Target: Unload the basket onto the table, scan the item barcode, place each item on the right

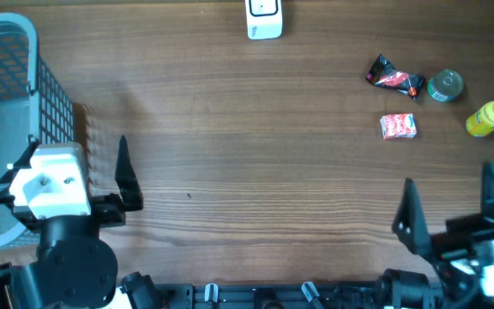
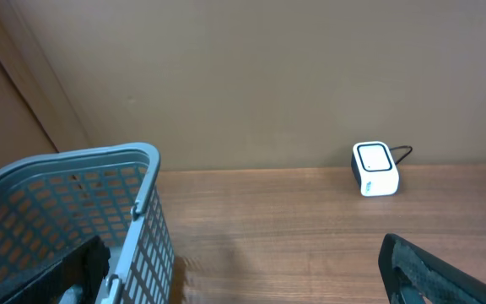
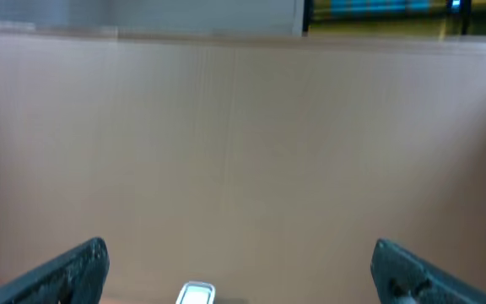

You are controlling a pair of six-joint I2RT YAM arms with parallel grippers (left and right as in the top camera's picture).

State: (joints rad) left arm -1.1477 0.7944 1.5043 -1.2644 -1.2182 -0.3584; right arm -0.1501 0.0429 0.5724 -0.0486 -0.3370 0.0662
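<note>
Overhead: the left claw [image 1: 82, 156] stands apart, its far finger hidden at the blue-grey plastic mesh basket [image 1: 24, 34]. The right claw [image 1: 448, 176] also gapes, holding nothing. Ahead of it lie a small red-and-white packet [image 1: 398, 126], a black-and-red wrapper [image 1: 393, 79], a green tin [image 1: 444, 86] and a yellow bottle [image 1: 487, 118]. The white boxy scanner [image 1: 264, 19], far ahead between both claws, is cut by the frame edge.

Left wrist: the scanner sits ahead to the right, and the basket is behind the left finger.

Right wrist: blurred; only the scanner's top peeks up between the fingers.
</note>
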